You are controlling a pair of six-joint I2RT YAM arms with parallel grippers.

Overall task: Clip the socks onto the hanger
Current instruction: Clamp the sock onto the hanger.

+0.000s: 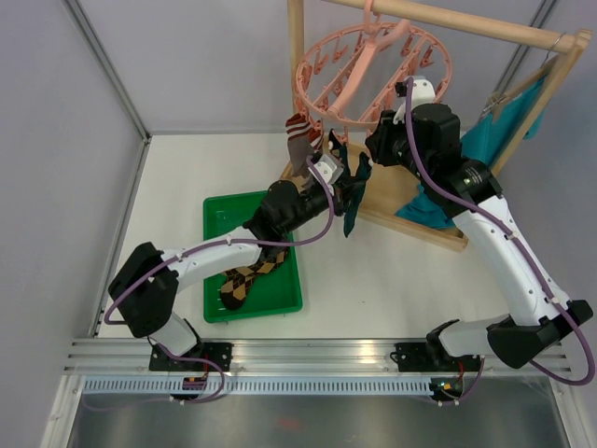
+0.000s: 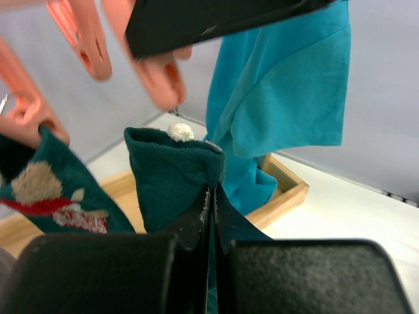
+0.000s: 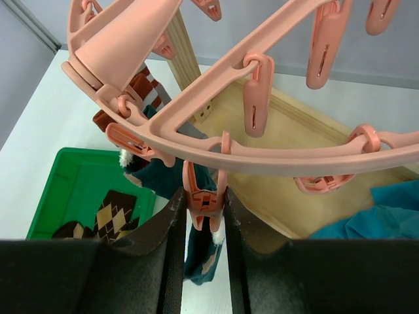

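Well off to the left of the hanger [image 3: 294,159], and lower, the green tray [image 1: 213,210] holds the brown-black argyle sock [image 1: 244,280]. Under the hanger's left rim hangs the grey-brown sock [image 1: 300,142], with its red-and-white cuff up by the pegs [image 2: 82,36]. Just right of it, under the ring, the dark teal motif sock [image 2: 46,190] has its top edge tucked at a peg. Beside that, my left claw [image 2: 211,196] is pressed together. It pinches the cuff of the second dark teal sock [image 2: 171,175], which has a white bobble on top, and holds it just below the hanger's dangling pegs. My right claw [image 3: 203,195] is at the hanger's near rim with its two fingers closed in on one peg [image 3: 204,204], squeezing it. A teal sock shows directly beneath that peg. To the right of the hanger, the bright teal cloth [image 1: 490,140] hangs from the wooden rail [image 1: 466,23], well apart from both my claws.
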